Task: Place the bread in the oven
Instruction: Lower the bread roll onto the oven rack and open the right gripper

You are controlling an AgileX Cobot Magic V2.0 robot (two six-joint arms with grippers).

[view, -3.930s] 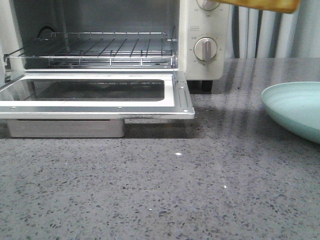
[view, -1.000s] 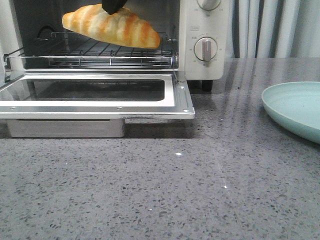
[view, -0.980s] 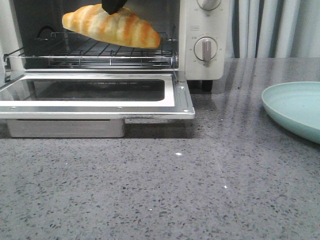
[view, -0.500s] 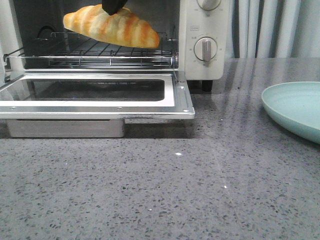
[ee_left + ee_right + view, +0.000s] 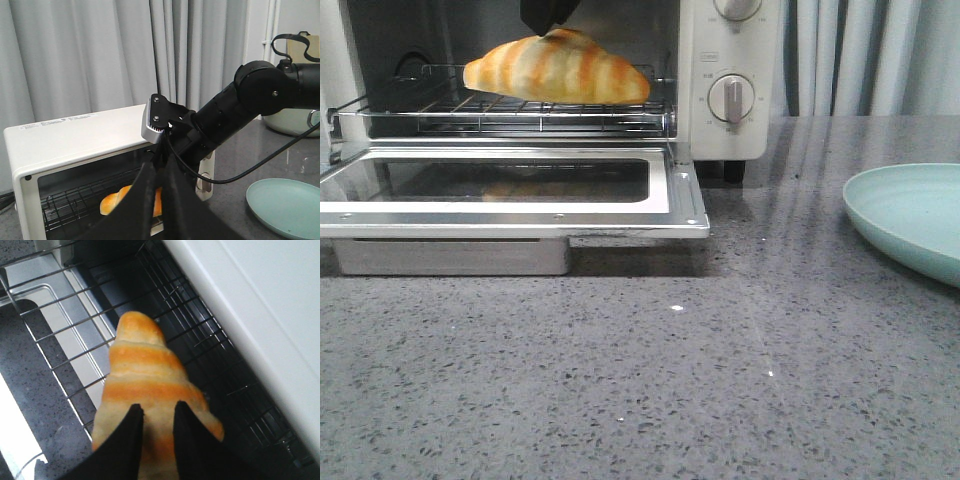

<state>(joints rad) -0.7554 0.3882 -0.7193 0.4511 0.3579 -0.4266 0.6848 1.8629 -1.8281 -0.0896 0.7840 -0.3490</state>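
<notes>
Golden striped bread (image 5: 557, 69) rests on the wire rack (image 5: 510, 112) inside the oven (image 5: 728, 135), the right gripper (image 5: 157, 416) pinching its top. Release should wait until the loaf sits level, then the claw should lift straight up, clear of the rack. Left gripper (image 5: 159, 175): fingers nearly together, grasping nothing.

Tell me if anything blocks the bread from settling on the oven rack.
Nothing visible does. The door is down and the bread lies on or just above the bare rack, with the right gripper straddling its top.
</notes>
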